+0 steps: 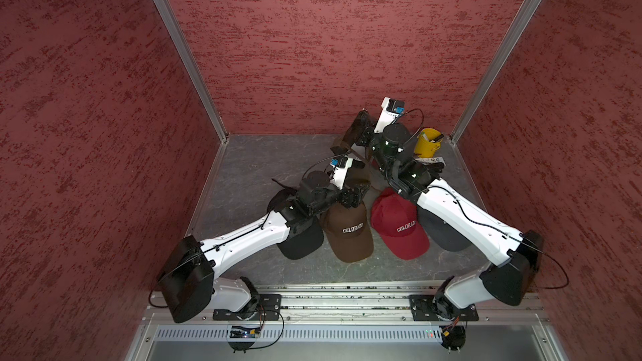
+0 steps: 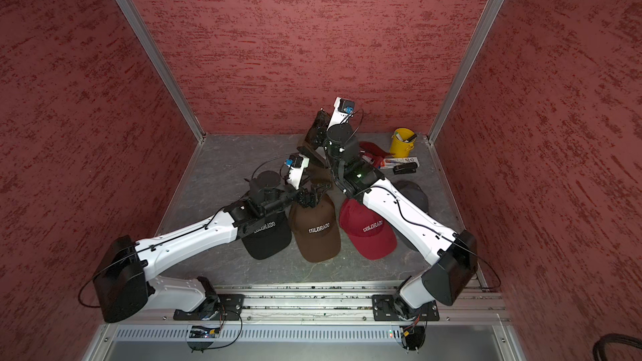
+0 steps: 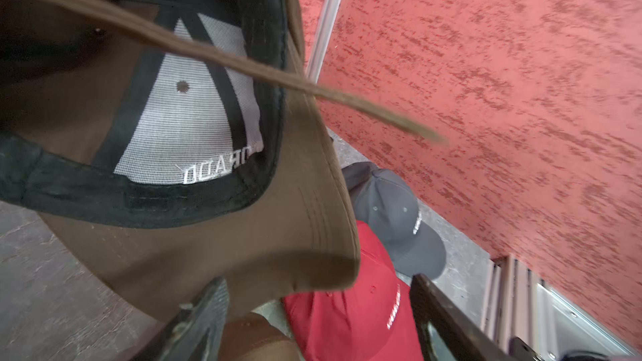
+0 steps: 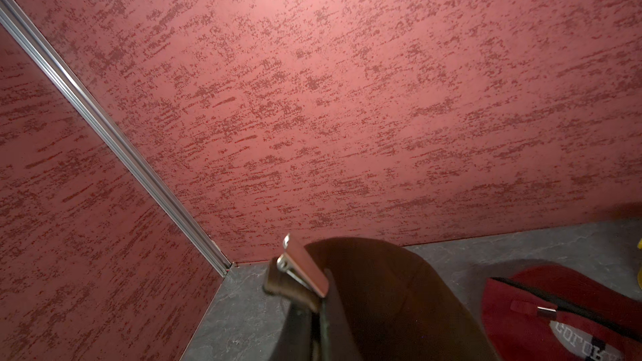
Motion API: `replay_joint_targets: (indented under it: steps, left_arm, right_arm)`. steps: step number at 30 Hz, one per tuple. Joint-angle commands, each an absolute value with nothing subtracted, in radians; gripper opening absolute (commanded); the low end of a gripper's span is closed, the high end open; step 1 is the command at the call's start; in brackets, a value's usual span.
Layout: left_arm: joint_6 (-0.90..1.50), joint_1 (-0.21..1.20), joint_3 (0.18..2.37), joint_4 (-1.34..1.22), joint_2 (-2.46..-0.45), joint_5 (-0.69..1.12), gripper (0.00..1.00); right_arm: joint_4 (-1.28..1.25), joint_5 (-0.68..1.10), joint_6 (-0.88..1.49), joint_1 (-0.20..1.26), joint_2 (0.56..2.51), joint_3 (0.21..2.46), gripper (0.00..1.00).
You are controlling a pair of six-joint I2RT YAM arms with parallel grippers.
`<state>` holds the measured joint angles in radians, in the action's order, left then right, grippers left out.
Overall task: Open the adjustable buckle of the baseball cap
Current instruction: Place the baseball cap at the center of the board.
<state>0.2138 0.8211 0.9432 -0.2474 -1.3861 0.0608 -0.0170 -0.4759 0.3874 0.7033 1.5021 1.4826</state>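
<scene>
Metal buckle (image 4: 301, 268) is up in the air at the back of the brown COLORADO cap (image 1: 349, 234), which is lifted by its rear beside the red cap (image 1: 399, 227). Right gripper (image 4: 311, 307) is clamped on the strap right under the buckle. Left gripper (image 3: 319, 303) is spread wide near the brim, holding nothing. I'd hold that pinch firm and pull the strap tail (image 3: 347, 100) straight along its length. Can't tell if the clasp is flipped.

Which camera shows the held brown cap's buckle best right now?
Right wrist view: the metal buckle is close and in full view, just past the shut right fingers. Left wrist view shows only the cap's inside and its loose strap, no buckle. In both top views I cannot make it out among the arms.
</scene>
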Motion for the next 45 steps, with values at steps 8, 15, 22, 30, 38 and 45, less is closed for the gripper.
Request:
replay_joint_targets:
  steps: [8, 15, 22, 30, 38, 45]
  left_arm:
    - [0.229, 0.856, 0.963, -0.442, -1.49, -0.149, 0.85]
    - [0.187, 0.843, 0.923, -0.469, -1.472, -0.211, 0.62]
    - [0.207, 0.808, 0.898, -0.458, -1.445, -0.147, 0.23]
    - [0.233, 0.756, 0.903, -0.368, -1.392, -0.086, 0.0]
    - [0.344, 0.602, 0.94, -0.284, -1.398, 0.149, 0.0]
    - [0.491, 0.453, 1.049, -0.264, -1.539, 0.397, 0.0]
  right_arm:
    - [-0.03, -0.481, 0.454, 0.716, 1.493, 1.503, 0.0]
    - [-0.05, -0.442, 0.482, 0.715, 1.481, 1.473, 0.0]
    - [-0.082, -0.409, 0.494, 0.716, 1.492, 1.453, 0.0]
    - [-0.091, -0.302, 0.389, 0.712, 1.502, 1.472, 0.1]
    - [-0.083, -0.3, 0.305, 0.687, 1.458, 1.457, 0.53]
    - [-0.093, -0.351, 0.255, 0.679, 1.334, 1.36, 0.62]
